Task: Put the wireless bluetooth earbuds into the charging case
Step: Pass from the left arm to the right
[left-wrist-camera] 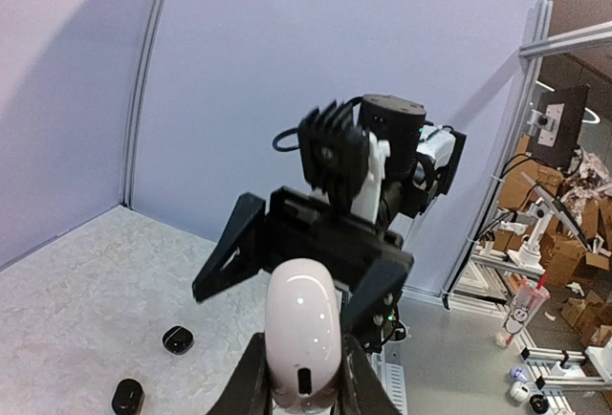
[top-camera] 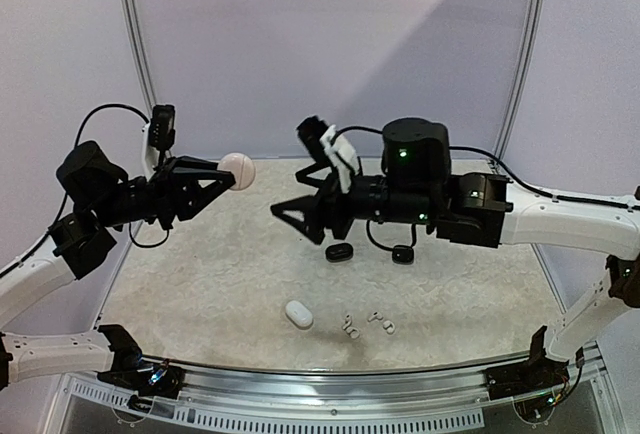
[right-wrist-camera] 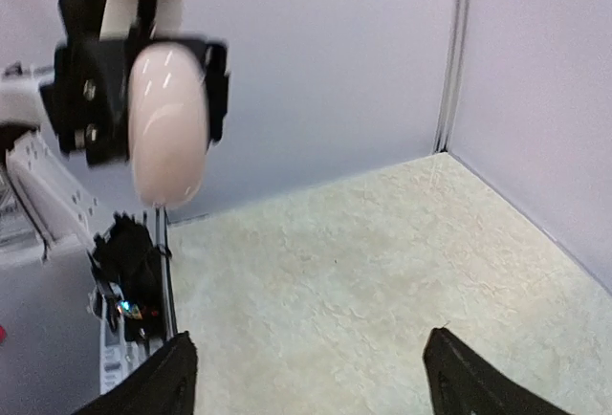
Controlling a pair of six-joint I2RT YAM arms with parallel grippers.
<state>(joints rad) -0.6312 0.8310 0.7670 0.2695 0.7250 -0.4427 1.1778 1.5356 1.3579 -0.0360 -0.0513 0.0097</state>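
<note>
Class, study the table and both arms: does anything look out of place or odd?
One white charging case is up in the air, clamped in the left gripper, not on the table. Small white earbuds lie scattered loose near the front edge, outside any case.

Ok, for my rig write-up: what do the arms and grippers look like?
The left arm and right arm have white links, black joints, looping black cables; green lights dot the right one. The left gripper and right gripper each have two black triangular fingers.
</note>
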